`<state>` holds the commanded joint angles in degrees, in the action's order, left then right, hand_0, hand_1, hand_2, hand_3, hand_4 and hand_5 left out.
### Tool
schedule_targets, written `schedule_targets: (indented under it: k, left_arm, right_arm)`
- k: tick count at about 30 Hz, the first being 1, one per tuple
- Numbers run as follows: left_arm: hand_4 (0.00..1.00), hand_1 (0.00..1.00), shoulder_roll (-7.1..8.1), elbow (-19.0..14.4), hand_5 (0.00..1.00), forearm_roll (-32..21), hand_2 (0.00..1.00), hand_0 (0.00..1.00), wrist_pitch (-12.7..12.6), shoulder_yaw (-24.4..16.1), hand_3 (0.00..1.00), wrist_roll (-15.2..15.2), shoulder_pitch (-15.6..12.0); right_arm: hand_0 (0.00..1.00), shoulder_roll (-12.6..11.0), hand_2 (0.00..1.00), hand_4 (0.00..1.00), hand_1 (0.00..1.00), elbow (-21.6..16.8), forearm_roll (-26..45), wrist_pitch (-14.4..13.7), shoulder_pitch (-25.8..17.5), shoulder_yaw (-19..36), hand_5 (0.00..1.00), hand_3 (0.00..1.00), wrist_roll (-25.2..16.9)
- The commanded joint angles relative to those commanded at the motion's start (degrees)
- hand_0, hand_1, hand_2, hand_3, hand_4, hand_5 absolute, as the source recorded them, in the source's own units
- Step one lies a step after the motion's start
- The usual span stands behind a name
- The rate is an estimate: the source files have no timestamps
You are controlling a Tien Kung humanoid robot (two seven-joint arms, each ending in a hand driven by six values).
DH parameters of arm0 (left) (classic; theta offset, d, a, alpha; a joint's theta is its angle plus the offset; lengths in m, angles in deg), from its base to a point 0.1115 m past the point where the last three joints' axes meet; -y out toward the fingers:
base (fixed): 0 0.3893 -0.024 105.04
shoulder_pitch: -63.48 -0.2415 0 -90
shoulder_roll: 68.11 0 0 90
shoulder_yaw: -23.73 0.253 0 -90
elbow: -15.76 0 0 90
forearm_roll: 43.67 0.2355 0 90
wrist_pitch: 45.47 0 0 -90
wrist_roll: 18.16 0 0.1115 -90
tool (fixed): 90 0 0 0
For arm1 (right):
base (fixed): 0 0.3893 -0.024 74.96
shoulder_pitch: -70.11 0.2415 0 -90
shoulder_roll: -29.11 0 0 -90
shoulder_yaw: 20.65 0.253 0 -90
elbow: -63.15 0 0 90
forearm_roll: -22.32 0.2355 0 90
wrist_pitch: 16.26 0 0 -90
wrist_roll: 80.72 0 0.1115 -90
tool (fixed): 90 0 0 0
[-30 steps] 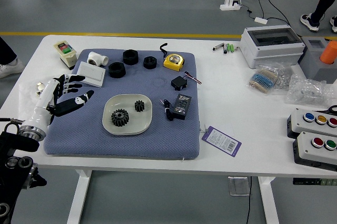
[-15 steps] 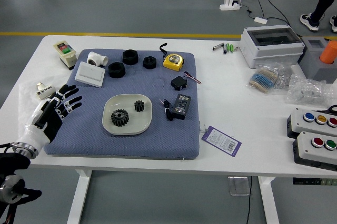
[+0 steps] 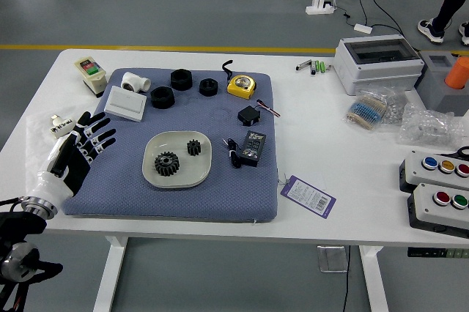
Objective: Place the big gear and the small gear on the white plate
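The big gear (image 3: 166,164) sits on the white plate (image 3: 201,173), to the right of the robot's left hand (image 3: 77,152) and well apart from it. The small gear (image 3: 193,148) is on the same plate, farther from the hand and a little forward of the big gear, the two not touching. The hand's fingers are fanned out with gaps between them and grip nothing. Its arm (image 3: 18,257) is cut off at the lower left corner, and the hand covers part of the left edge of the blue mat (image 3: 146,206); whether it touches the mat I cannot tell.

Just beside the fingers, on their left, stands a small white bottle (image 3: 62,127) (its lettering is too small to read), on a clear plastic sheet whose outline is hard to make out. Forward and right of the hand lie a white panel (image 3: 125,104), a white pipe fitting (image 3: 135,83) and three black rings (image 3: 163,97). Farther right are the yellow tape measure (image 3: 241,86), a black adapter (image 3: 249,116) and a black box (image 3: 253,148) with a cord. Far off to the hand's right, two button boxes (image 3: 432,212) are cut off by the picture's edge.
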<state>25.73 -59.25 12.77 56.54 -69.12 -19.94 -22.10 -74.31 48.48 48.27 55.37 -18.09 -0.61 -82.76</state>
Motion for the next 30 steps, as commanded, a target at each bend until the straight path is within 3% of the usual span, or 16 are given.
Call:
schedule_targets:
  k: [7,17,30]
  left_arm:
    - [0.857,0.814,-0.08,0.2,0.732,0.1,0.881,0.836,-0.3,-0.1,0.801,0.9,-0.2]
    - [0.856,0.853,-1.01,1.0,0.72,2.3,0.915,0.849,-3.3,0.1,0.812,6.7,0.1]
    - [0.858,0.846,-0.56,0.9,0.712,4.5,0.906,0.85,-2.5,-2.5,0.812,6.7,-0.7]
  right_arm:
    - [0.707,0.0,0.732,0.793,0.707,0.0,0.0,0.0,0.2,0.1,0.649,0.562,0.0]
    - [0.707,-0.1,0.732,0.792,0.707,0.0,0.0,-0.1,0.6,-0.1,0.648,0.561,0.0]
    - [0.706,0.1,0.732,0.792,0.708,-0.2,-0.1,0.1,0.7,-0.3,0.648,0.562,0.0]
